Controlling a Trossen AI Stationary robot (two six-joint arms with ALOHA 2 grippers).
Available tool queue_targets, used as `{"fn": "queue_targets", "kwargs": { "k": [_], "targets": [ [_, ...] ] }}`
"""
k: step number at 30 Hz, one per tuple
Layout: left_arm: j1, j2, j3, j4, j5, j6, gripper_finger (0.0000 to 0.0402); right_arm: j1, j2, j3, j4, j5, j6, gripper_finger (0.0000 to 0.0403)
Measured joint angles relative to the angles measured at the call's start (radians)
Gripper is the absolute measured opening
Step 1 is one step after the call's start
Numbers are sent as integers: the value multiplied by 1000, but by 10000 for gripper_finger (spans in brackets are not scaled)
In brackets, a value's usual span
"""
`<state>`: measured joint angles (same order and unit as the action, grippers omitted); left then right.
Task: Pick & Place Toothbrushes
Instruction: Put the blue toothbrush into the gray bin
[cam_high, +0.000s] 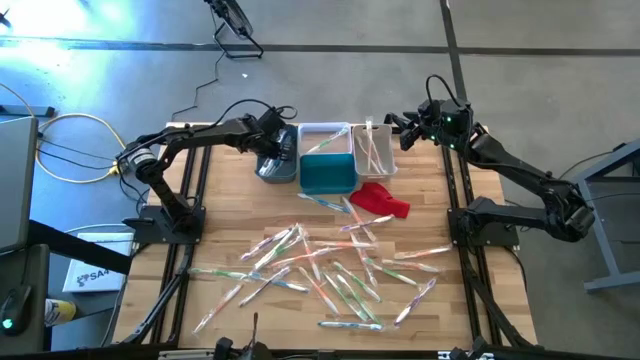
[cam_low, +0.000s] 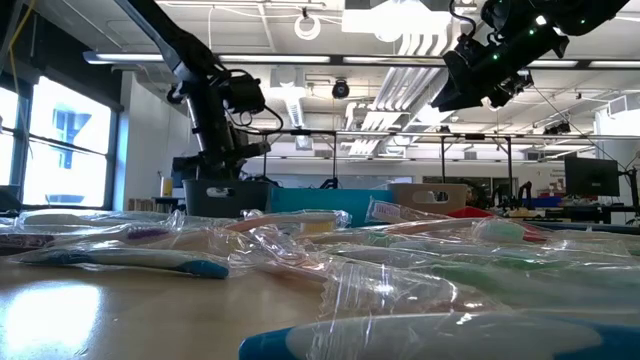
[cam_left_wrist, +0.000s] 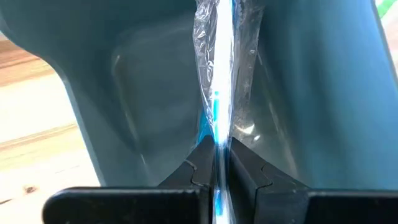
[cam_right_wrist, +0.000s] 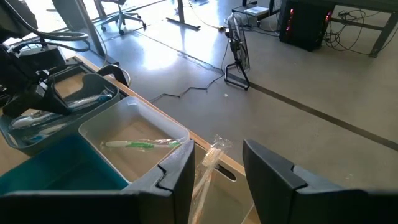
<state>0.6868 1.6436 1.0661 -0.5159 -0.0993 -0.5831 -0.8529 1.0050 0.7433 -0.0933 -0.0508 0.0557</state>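
Bright ceiling lights (cam_low: 400, 15), floor glare, blurred foreground toothbrushes (cam_low: 130, 258)

One camera looks straight down at the table (cam_high: 250, 225). One sits low on it, looking across. Two ride the arms, close to the bins (cam_right_wrist: 134, 134), seen from above too.

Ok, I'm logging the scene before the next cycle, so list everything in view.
toothbrushes: dozens, wrapped, mixed handle colours, scattered on the table's near half
grey bin: one, far side, left of the others
teal bin: one, middle
white bin: one, behind the teal bin, holds a green toothbrush
red cloth: one, beside the teal bin
table: one, wood
left gripper: shut on a blue toothbrush, over the grey bin
right gripper: part open, to the right of the bins
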Motion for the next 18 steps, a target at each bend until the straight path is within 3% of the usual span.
{"fn": "queue_targets", "kwargs": {
  "k": [9,18],
  "targets": [
    [0,0,0,2,0,2,21,0,0,0,0,0,1,128],
    [0,0,0,2,0,1,53,0,0,0,0,0,1,128]
  ]
}}
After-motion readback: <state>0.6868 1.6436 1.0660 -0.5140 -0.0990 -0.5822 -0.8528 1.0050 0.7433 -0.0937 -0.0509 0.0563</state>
